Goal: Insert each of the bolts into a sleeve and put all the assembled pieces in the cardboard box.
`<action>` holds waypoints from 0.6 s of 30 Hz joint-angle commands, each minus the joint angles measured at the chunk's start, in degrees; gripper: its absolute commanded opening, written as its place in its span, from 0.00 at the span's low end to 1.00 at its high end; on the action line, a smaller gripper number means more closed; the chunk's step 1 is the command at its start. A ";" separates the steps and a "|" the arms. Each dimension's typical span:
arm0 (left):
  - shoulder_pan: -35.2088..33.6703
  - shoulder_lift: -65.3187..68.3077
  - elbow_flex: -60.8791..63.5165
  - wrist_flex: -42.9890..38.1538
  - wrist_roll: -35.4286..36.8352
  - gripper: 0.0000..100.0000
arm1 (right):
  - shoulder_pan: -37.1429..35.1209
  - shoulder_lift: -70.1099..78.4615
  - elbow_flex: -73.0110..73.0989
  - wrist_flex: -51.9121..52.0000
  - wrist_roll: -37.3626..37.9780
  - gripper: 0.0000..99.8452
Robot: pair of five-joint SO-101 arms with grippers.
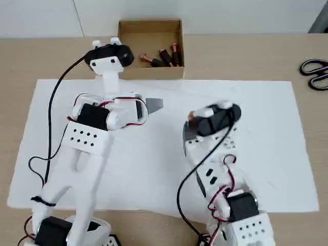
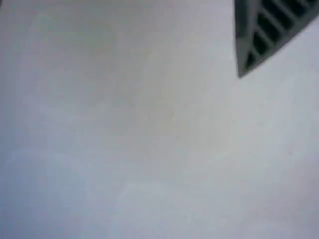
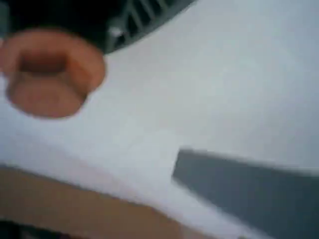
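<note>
— Wooden table [image 1: 31,56], pale, with a big white sheet of paper [image 1: 256,128] spread over most of it. Both arms stand at the near edge and lean in over the sheet.

— Where's the cardboard box [image 1: 154,73]?

— On the bare wood at the far side, open on top, its front wall right at the paper's far edge. Several assembled pieces [image 1: 163,57] lie inside, bunched toward its right wall.

— And the grippers?

— The left gripper [image 1: 152,105] hangs over the paper a little short of that far edge, near the box's front left corner but apart from it. Whether it is open or closed, I can't tell from here. The right gripper [image 1: 188,123] is near the middle of the sheet, clamped on a copper bolt [image 3: 50,74] that sits snug against its dark body.

— How much room around them?

— A gap of white paper separates the two grippers. To the right of the right arm, a wide stretch of sheet runs out to the paper's right edge. Past that edge, on the wood, lie scissors [image 1: 315,72], well apart from both arms. From the right wrist, the paper's edge and a strip of wood beyond it show close by.
</note>
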 commanded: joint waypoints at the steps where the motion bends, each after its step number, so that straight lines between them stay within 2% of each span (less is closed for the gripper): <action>1: -0.44 -0.79 -2.86 1.58 -0.44 0.31 | 2.15 16.57 -19.78 0.48 2.90 0.00; 5: -1.23 -0.97 -3.12 2.90 -0.53 0.31 | 3.47 37.14 -36.40 0.31 3.08 0.00; 12: -13.54 -0.97 -2.95 3.52 -0.62 0.31 | 5.41 70.11 -65.49 0.31 3.08 0.00; 18: -14.95 -0.97 -3.21 8.18 -0.62 0.31 | 5.41 93.85 -87.21 0.31 4.92 0.00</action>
